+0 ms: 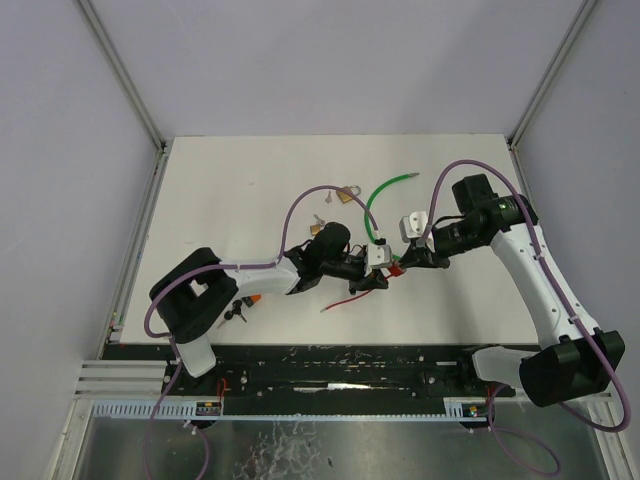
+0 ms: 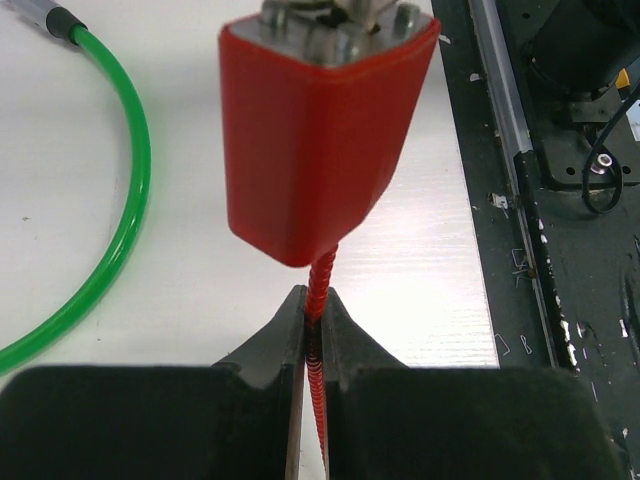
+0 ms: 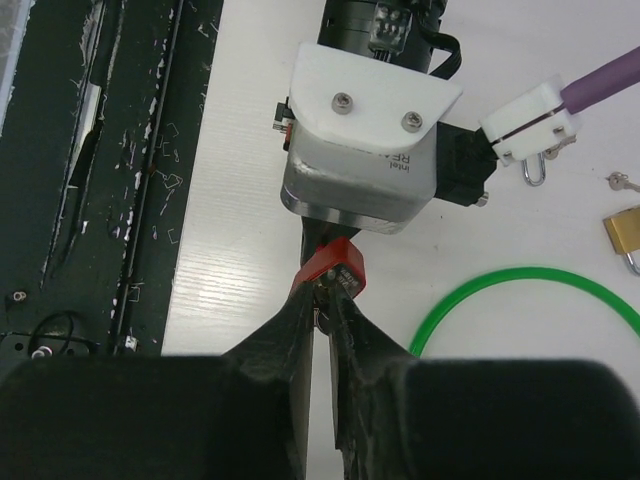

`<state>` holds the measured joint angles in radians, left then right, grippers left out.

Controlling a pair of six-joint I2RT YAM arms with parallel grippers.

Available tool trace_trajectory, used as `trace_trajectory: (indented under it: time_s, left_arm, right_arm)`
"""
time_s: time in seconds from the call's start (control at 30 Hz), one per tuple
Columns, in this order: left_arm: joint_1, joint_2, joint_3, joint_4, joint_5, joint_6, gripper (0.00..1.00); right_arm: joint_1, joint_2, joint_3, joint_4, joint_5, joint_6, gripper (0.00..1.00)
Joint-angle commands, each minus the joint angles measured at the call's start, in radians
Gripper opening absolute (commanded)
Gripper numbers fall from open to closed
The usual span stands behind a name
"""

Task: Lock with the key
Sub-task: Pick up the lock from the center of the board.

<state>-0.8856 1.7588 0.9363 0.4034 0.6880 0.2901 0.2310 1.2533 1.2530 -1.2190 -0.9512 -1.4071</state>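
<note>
The bendy cable [image 2: 320, 272] of the light, rigid padlock [image 2: 312, 140] is pinched at 6 o'clock by the left gripper [image 2: 313, 305], the presumed key [image 3: 321, 289] nipped tight by the right gripper [image 3: 323, 303].

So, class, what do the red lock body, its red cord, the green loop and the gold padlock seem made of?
Red lock body: smooth, slightly glossy, probably plastic. Red cord: ribbed, perhaps coated wire. Green loop: glossy, bent smoothly, likely plastic-sheathed cable. Gold padlock: yellow metallic sheen, apparently brass.
</note>
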Motion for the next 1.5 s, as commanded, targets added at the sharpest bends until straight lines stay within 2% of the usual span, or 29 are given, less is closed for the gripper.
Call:
trace_trajectory:
  time_s: [0.0, 0.17, 0.27, 0.33, 0.47, 0.5, 0.53, 0.7, 0.87, 0.97, 1.27, 1.37, 1.47]
  left_arm:
    - [-0.003, -0.019, 0.007, 0.060, 0.010, 0.017, 0.01]
    - [-0.002, -0.024, 0.004, 0.061, 0.004, 0.017, 0.01]
    - [0.000, -0.027, 0.000, 0.067, 0.002, 0.012, 0.01]
    - [0.002, -0.029, -0.004, 0.072, 0.000, 0.009, 0.01]
    - [0.001, -0.034, -0.011, 0.083, -0.020, 0.002, 0.01]
    - [0.002, -0.036, -0.016, 0.092, -0.035, -0.003, 0.01]
    - [0.003, -0.037, -0.020, 0.107, -0.056, -0.009, 0.01]
    - [0.003, -0.048, -0.051, 0.191, -0.203, -0.056, 0.01]
    - [0.002, -0.056, -0.079, 0.256, -0.274, -0.088, 0.01]
    - [0.002, -0.054, -0.081, 0.264, -0.270, -0.091, 0.01]
    - [0.002, -0.044, -0.072, 0.263, -0.233, -0.097, 0.01]
    - [0.001, -0.048, -0.071, 0.259, -0.236, -0.099, 0.01]
    - [0.002, -0.057, -0.082, 0.272, -0.256, -0.109, 0.01]
  right_arm:
    - [0.012, -0.006, -0.002, 0.001, -0.015, -0.005, 0.11]
    - [0.012, -0.005, 0.001, 0.007, -0.015, 0.015, 0.02]
    - [0.011, -0.015, -0.006, 0.033, -0.010, 0.051, 0.01]
    - [0.011, -0.027, -0.015, 0.062, -0.006, 0.086, 0.03]
    - [0.012, -0.071, -0.032, 0.137, 0.000, 0.197, 0.35]
    - [0.011, -0.088, -0.037, 0.163, 0.005, 0.236, 0.51]
    - [0.010, -0.106, -0.046, 0.200, 0.010, 0.279, 0.57]
    - [-0.061, -0.219, -0.187, 0.483, -0.033, 0.586, 0.81]
    - [-0.175, -0.306, -0.426, 0.922, -0.220, 0.960, 1.00]
    - [-0.177, -0.314, -0.516, 1.116, -0.242, 1.092, 0.99]
    - [-0.172, -0.263, -0.617, 1.412, -0.249, 1.269, 0.98]
    - [-0.172, -0.284, -0.603, 1.372, -0.219, 1.242, 0.94]
    - [-0.188, -0.355, -0.516, 1.093, -0.165, 1.032, 0.91]
